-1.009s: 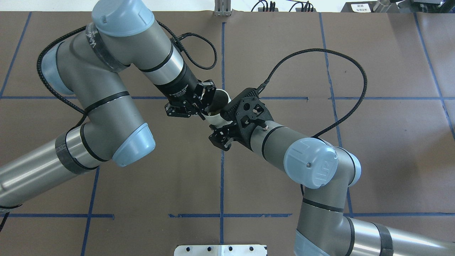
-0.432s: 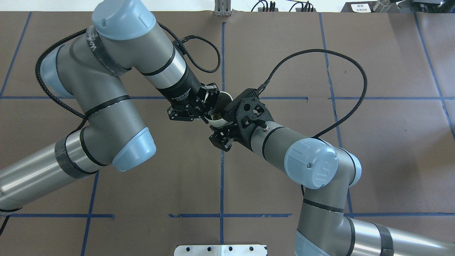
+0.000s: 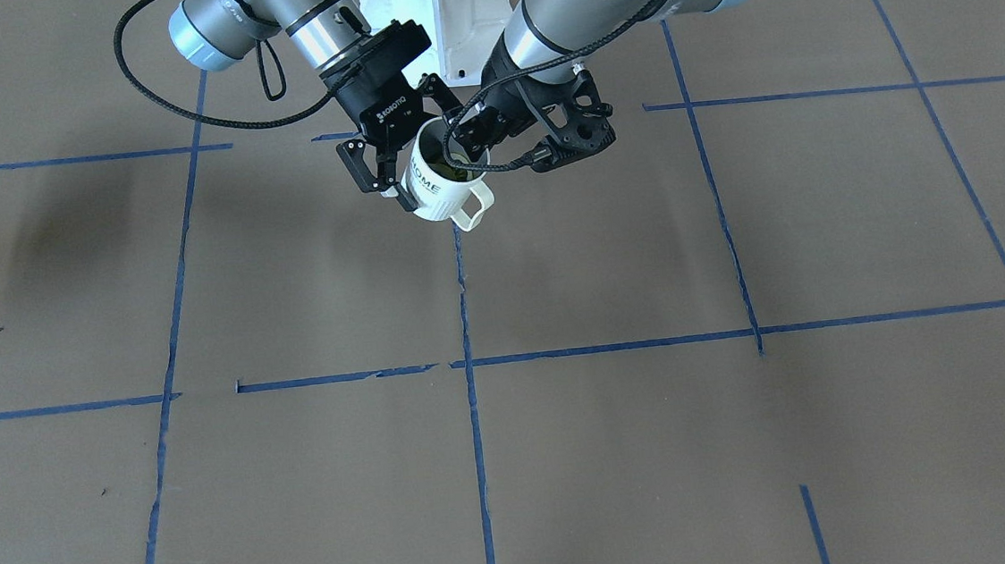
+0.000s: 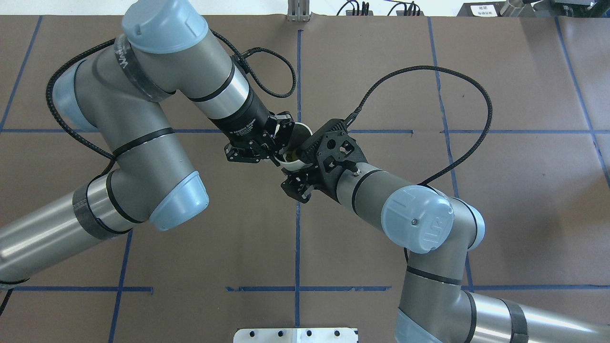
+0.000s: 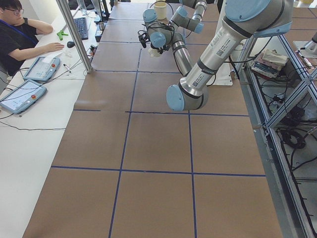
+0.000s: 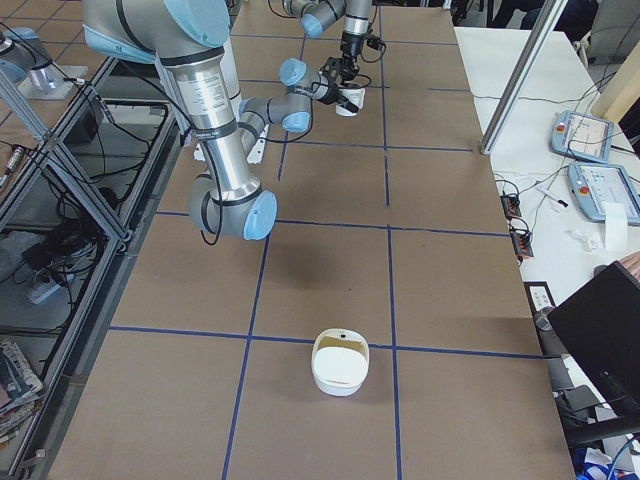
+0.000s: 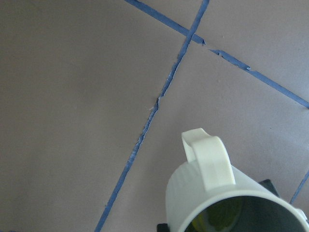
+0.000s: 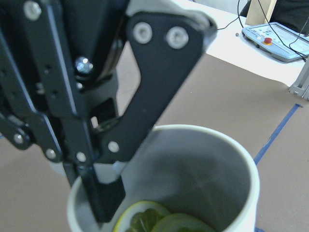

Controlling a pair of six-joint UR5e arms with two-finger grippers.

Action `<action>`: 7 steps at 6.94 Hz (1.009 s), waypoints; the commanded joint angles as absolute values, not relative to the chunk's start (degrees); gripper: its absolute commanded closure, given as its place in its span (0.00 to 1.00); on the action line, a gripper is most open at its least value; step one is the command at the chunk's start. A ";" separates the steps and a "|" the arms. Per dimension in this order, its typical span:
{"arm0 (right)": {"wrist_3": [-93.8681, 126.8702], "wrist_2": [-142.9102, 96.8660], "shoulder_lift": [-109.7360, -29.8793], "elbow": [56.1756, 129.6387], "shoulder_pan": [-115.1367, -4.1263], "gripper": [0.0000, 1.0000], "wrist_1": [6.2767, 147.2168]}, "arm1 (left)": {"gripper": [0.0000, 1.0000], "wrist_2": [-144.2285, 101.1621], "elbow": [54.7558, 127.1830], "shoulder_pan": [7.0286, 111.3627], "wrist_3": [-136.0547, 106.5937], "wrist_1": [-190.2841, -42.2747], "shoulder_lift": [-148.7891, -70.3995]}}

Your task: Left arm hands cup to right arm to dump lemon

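The white "HOME" cup [image 3: 439,186] hangs tilted above the table, handle [image 3: 477,208] pointing away from the robot. The lemon [image 3: 454,171] lies inside as yellow-green slices, clear in the right wrist view [image 8: 164,222] and the left wrist view [image 7: 223,217]. My left gripper [image 3: 466,141] is shut on the cup's rim, with one finger [image 8: 102,203] inside the cup [image 8: 217,169]. My right gripper [image 3: 414,152], lettered ROBOTIQ, is open with its fingers on either side of the cup's body. From overhead, the cup [image 4: 291,162] sits between the left gripper [image 4: 278,153] and right gripper [image 4: 296,167].
A white bowl [image 6: 340,362] stands on the brown table far out at my right end. Blue tape lines [image 4: 298,238] grid the table. The right arm's black cable [image 4: 476,95] loops above the table. An operator [image 5: 15,29] sits at a desk beyond the far side.
My left gripper has moved the cup a little to the right, deeper between the right gripper's fingers. The right arm has stayed still.
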State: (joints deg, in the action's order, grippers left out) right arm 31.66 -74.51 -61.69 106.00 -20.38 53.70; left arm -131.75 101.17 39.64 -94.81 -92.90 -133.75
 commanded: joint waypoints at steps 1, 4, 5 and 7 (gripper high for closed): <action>31.64 -74.27 -61.53 106.08 -20.39 0.13 53.70 | 1.00 -132.10 101.16 39.64 -94.75 -92.90 -133.68; 31.47 -74.35 -61.52 106.08 -20.30 0.78 53.70 | 0.00 -132.71 101.25 39.73 -94.57 -92.90 -133.51; 31.38 -74.36 -61.70 106.00 -19.95 0.79 53.79 | 0.00 -135.50 101.25 41.03 -94.40 -92.81 -133.51; 31.38 -74.27 -61.96 106.00 -19.69 0.79 53.79 | 0.00 -141.49 101.69 45.69 -93.96 -92.73 -133.16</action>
State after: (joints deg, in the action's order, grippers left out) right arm 31.39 -74.29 -61.81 106.01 -19.81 53.78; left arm -138.47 101.39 43.42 -94.24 -92.80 -133.41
